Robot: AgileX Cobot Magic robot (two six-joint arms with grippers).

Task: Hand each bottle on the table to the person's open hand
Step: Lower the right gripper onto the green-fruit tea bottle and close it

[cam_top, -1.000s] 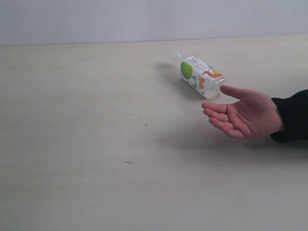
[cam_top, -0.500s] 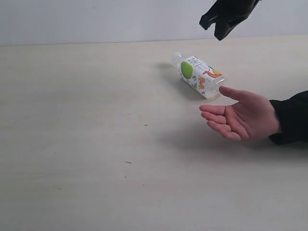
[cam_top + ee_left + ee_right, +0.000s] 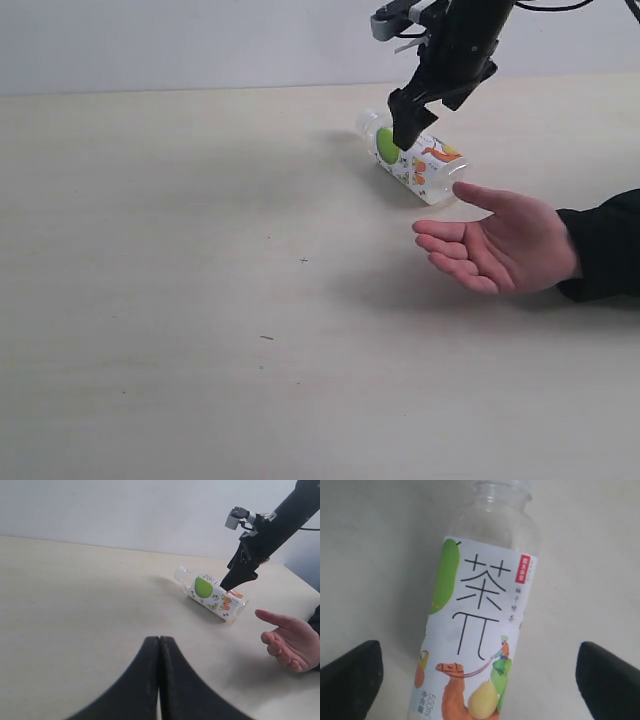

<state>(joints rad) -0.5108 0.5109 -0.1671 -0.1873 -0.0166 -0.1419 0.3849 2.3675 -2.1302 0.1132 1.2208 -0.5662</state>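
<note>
Right pincer [image 3: 480, 677] spread wide over clear cylindrical bottle [image 3: 425, 165], pale woodgrain table [image 3: 200, 300], left pincer [image 3: 159, 675] together

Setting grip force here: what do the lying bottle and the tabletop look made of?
The bottle: probably thin clear plastic, see-through at the neck, with a smooth printed label. The table: pale matte wood-grain, perhaps laminate; faint streaks, no glare.

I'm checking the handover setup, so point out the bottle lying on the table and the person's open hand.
bottle [image 3: 430, 168], exterior view, on the printed label toward its base end.
person's open hand [image 3: 512, 243], exterior view, on the middle of the upturned palm.
</note>
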